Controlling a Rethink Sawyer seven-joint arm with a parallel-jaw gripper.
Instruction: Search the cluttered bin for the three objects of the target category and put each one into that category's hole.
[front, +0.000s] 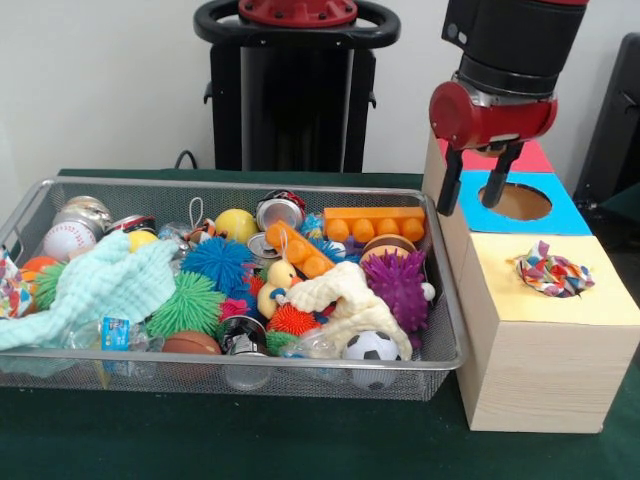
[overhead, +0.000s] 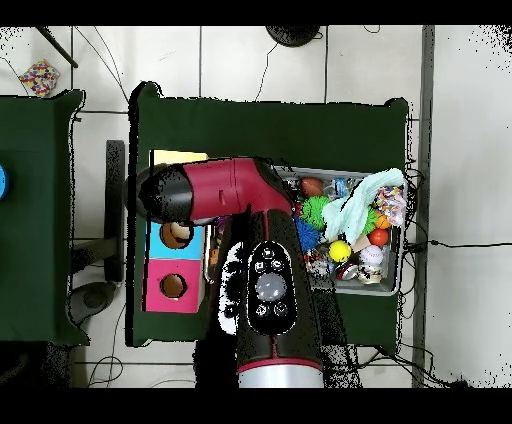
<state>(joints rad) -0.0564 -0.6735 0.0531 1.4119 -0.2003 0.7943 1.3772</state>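
The gripper (front: 479, 182) hangs over the wooden box (front: 545, 340), above its edge next to the bin, to the side of the round hole in the blue panel (front: 568, 216). Its two dark fingers (front: 449, 183) are spread apart with nothing between them, so it is open and empty. In the overhead view the red and black arm (overhead: 240, 195) covers most of that box, and only the blue and pink panels and a strip of the yellow one show beside it.

Nearer the camera than the gripper, on the box's yellow panel (front: 600, 300), a crumpled multicoloured cloth (front: 553, 272) sits in or over that panel's opening. Behind the gripper lies the pink panel (front: 528, 158), mostly hidden by the wrist.

To the gripper's side, and lower, stands the wire mesh bin (front: 440, 350), pressed against the wooden box. It is full of small things. Closest to the gripper is an orange plastic block with round studs (front: 373, 222), then a purple spiky ball (front: 396, 283) and a cream knitted cloth (front: 350, 305). A small black and white football (front: 371, 347) rests at the bin's front edge. Farther from the gripper are a blue spiky ball (front: 216, 262), a green spiky ball (front: 186, 305), a yellow ball (front: 236, 225), a yellow rubber duck (front: 276, 285) and a mint green cloth (front: 100, 288). A baseball (front: 68, 240) lies at the far end of the bin from the gripper.
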